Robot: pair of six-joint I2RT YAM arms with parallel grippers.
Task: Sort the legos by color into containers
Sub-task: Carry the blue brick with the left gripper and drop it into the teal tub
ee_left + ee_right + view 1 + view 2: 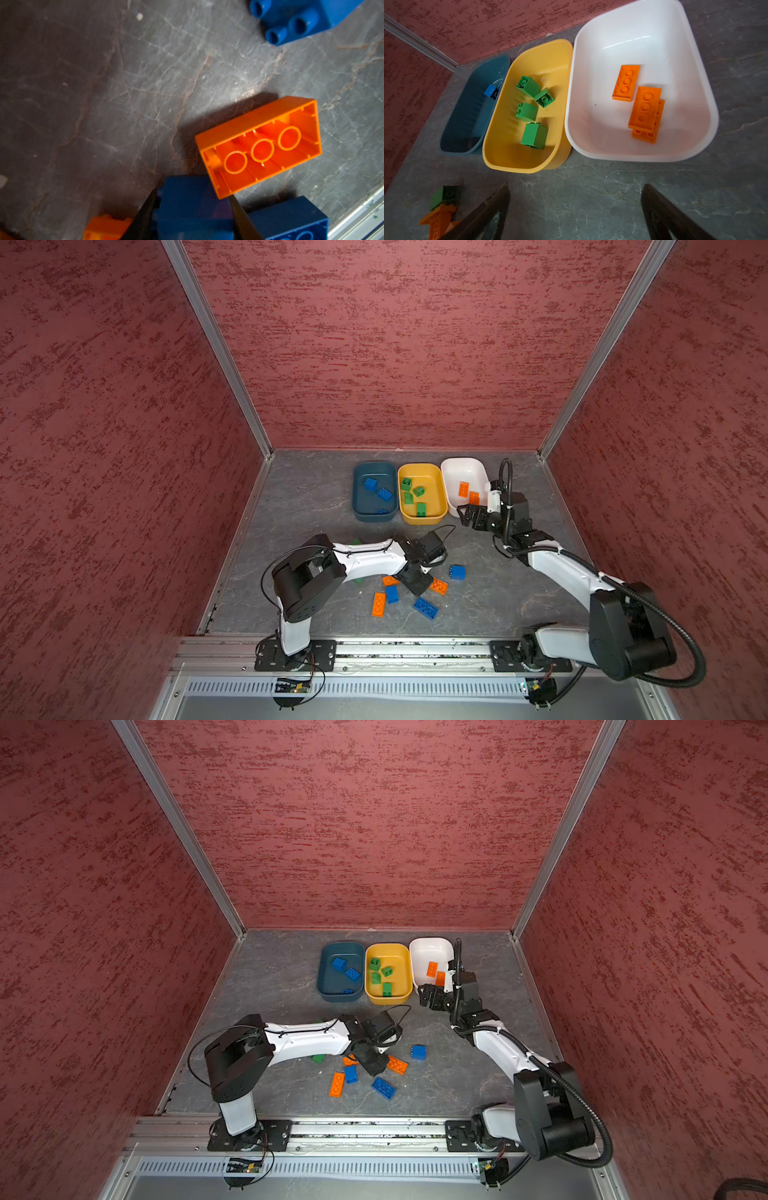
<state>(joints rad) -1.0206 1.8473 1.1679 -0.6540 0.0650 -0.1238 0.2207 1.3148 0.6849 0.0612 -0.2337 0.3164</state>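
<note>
Ten or so legos (pixel 626 83) lie sorted in the containers (pixel 527 170); several others wait loose on the desk (pixel 316 497) (greens half hidden); left fingers (pixel 143 220) clamp a blue brick (pixel 195 207) among them; right fingers (pixel 660 207) stand apart, empty.

Grey marbled tabletop (pixel 307 497) lies open left of the dark teal plastic tub (pixel 374 518). Scattered orange and blue plastic bricks (pixel 425 608) crowd the middle.

Mottled red walls (pixel 395 344) enclose a grey veined floor (pixel 307 497), perhaps stone.
</note>
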